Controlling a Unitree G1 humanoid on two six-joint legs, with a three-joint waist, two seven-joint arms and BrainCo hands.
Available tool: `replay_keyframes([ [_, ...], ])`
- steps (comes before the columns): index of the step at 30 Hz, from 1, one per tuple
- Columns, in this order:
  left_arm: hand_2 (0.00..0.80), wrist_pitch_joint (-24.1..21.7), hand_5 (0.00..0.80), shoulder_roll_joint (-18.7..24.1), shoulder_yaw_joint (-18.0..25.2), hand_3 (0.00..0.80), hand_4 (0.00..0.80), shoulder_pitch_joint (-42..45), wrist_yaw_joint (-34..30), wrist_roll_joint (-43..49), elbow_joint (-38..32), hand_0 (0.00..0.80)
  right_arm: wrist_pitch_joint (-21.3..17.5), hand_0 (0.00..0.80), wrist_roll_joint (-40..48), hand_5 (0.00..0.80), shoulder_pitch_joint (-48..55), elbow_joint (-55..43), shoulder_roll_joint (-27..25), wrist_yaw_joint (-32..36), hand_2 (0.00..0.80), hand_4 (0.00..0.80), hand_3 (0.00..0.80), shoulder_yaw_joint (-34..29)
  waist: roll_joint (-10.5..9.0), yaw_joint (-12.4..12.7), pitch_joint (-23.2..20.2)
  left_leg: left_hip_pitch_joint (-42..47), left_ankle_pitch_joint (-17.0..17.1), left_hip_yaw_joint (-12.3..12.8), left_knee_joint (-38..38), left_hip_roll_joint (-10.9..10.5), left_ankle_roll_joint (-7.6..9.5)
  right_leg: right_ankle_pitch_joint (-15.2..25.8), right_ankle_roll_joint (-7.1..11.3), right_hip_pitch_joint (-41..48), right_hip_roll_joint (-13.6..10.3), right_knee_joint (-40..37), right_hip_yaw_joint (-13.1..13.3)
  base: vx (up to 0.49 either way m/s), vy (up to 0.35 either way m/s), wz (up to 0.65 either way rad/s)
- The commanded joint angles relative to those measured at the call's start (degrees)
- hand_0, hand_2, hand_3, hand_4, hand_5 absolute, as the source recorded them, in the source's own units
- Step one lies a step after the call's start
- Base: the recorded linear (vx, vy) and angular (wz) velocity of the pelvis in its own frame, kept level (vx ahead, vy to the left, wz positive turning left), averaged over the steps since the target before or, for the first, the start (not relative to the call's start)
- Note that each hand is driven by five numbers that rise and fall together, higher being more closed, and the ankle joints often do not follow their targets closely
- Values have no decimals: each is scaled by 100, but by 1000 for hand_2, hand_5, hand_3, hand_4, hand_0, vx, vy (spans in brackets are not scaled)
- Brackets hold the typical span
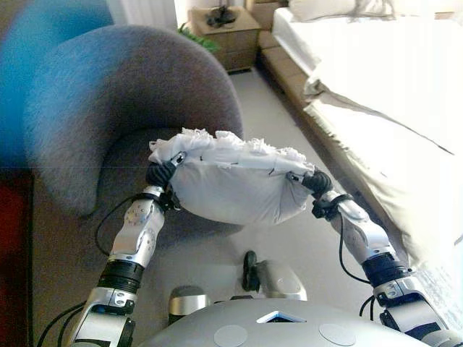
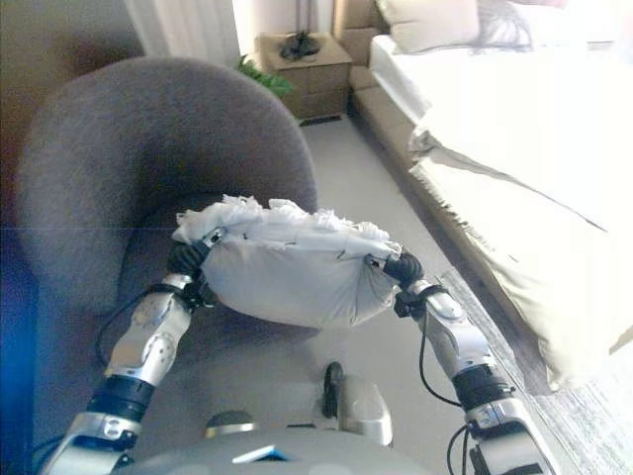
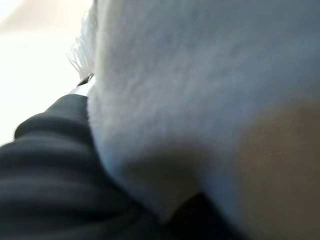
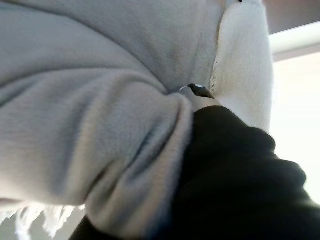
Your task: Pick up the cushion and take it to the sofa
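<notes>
While held aloft, cushion (image 1: pixel 231 184), facing sofa (image 1: pixel 108 101)

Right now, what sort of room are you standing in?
Most likely a bedroom with a sitting corner: a bed with pale bedding on the right, a wooden nightstand at the far wall, and a rounded grey sofa chair ahead.

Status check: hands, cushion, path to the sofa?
Left hand and right hand pressed on cushion ends. Cushion lifted, in front of grey armchair. Nothing between.
</notes>
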Motion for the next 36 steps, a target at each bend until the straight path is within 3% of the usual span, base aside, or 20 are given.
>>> replay_keyframes([
  [1,800,-446,800,17,245,800,800,70,6,-285,-849,800,-429,800,201,800,-254,-604,10,418,800,800,800,-34,-177,14,-369,-811,262,588,234,-364,407,-46,527,579,-407,-495,-269,146,-129,-68],
  [2,800,-468,800,13,272,800,800,96,-36,-269,-845,800,-439,800,163,800,-313,-562,42,393,800,800,800,10,-156,50,-346,-800,265,649,52,-334,419,-83,527,664,-408,-518,-263,131,-71,-53],
  [5,800,-434,800,87,292,800,800,33,-178,-415,-793,800,-334,800,106,800,-729,-411,153,125,800,800,800,220,82,134,-319,-775,704,823,-1415,-87,351,-277,551,933,-290,-555,-132,169,-4,-40],
  [10,800,-429,800,24,205,800,800,-305,-293,-448,-336,800,-245,800,-35,800,-814,-275,192,53,800,800,800,373,290,139,-496,-560,1123,743,-3113,217,122,-482,649,1258,-338,-624,-121,186,110,-15],
  [14,800,-483,800,-11,224,800,800,-297,-378,-462,-202,800,-187,800,-136,800,-704,-233,137,182,800,800,800,377,342,97,-600,-362,1019,606,-3339,294,67,-581,704,1317,-429,-605,-67,105,60,23],
  [20,800,-522,800,30,181,800,800,-355,-190,-407,-181,800,-108,800,-2,800,-686,-342,92,344,800,800,800,301,349,41,-563,-445,330,654,-2712,32,218,-578,723,1214,-544,-569,17,39,55,12],
  [23,800,-511,800,48,69,800,800,-448,65,-185,-137,800,-53,800,38,800,-718,-384,181,270,800,800,800,329,346,22,-578,-313,-19,841,-3007,-169,379,-502,827,1202,-607,-620,15,56,151,-16],
  [25,800,-478,800,97,-58,800,800,-593,291,8,-65,800,-23,800,155,800,-753,-379,268,128,800,800,800,402,369,30,-606,-121,-42,775,-3466,-325,450,-439,949,1153,-639,-639,23,83,189,-6],
  [29,800,-381,800,189,-218,800,800,-997,685,431,-34,800,20,800,286,800,-913,-237,447,-120,800,800,800,432,329,109,-562,-94,-98,609,-3581,-565,570,-343,1140,1056,-780,-559,1,31,147,9],
  [33,800,-195,800,181,-156,800,800,-1401,1078,552,-106,800,33,800,82,800,-1360,64,808,-237,800,800,800,626,318,303,-461,-107,-208,524,-3546,-774,756,-69,1255,759,-1175,165,-340,-11,152,10],
  [36,800,-55,800,272,-79,800,800,-1523,1245,608,-57,800,216,800,213,800,-1638,116,1019,-384,800,800,800,852,306,441,-423,-18,-297,447,-3513,-877,821,159,1269,622,-1427,518,-437,80,92,-24],
])
